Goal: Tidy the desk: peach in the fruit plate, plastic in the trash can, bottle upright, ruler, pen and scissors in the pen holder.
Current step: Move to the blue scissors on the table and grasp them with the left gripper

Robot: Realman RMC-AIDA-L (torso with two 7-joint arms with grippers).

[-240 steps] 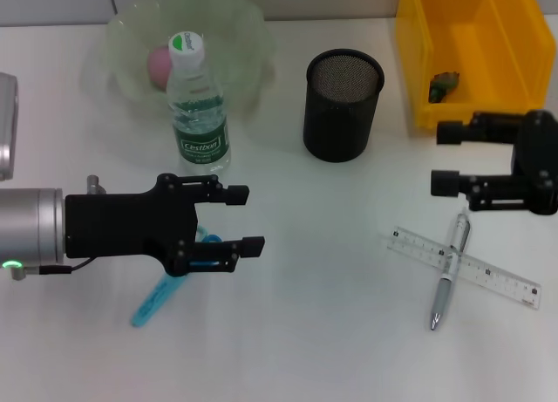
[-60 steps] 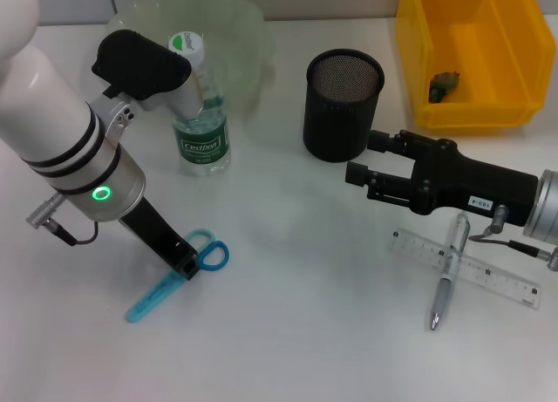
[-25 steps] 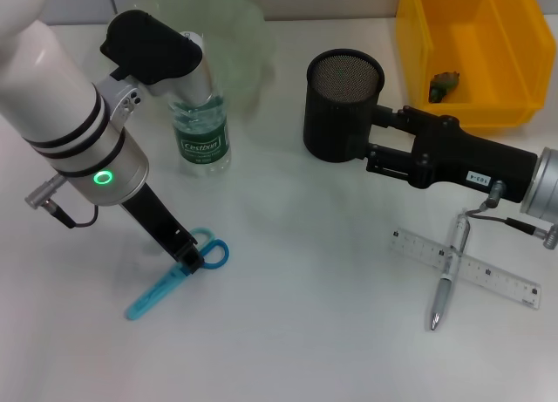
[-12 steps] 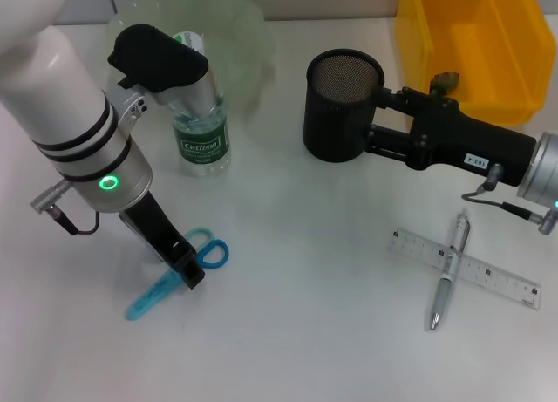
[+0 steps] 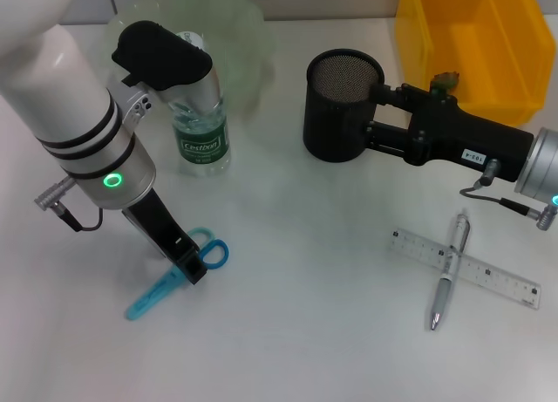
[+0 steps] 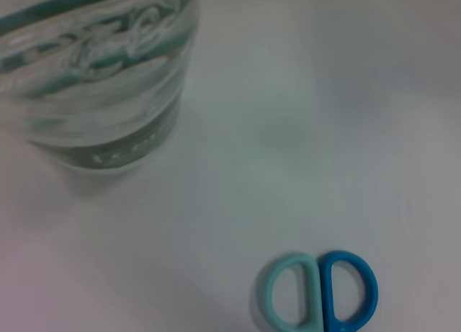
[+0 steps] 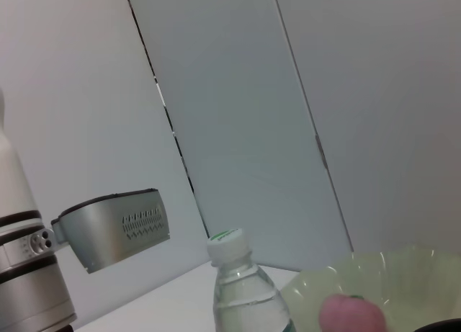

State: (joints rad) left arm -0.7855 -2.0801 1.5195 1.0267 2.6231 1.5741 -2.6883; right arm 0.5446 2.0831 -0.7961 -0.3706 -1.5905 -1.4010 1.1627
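You're lowering left gripper (image 5: 190, 271) onto blue plastic scissors (image 5: 171, 281); finger state unclear. Right gripper (image 5: 377, 123) open beside black mesh pen holder (image 5: 341, 105).

A white table (image 5: 296, 271) is seen. A black mesh pen holder (image 5: 342, 105), a yellow trash can (image 5: 475, 53) at 1 o'clock and a pale green translucent fruit plate (image 5: 240, 36) holding a pink peach (image 7: 351, 315) are shown. The clear bottle (image 5: 199, 123) is marked by a green label and a green-and-white cap. The scissors (image 5: 174, 275) are coloured light and darker blue; a clear ruler (image 5: 497, 275) and a silver pen (image 5: 449, 271) are seen at 4 o'clock.
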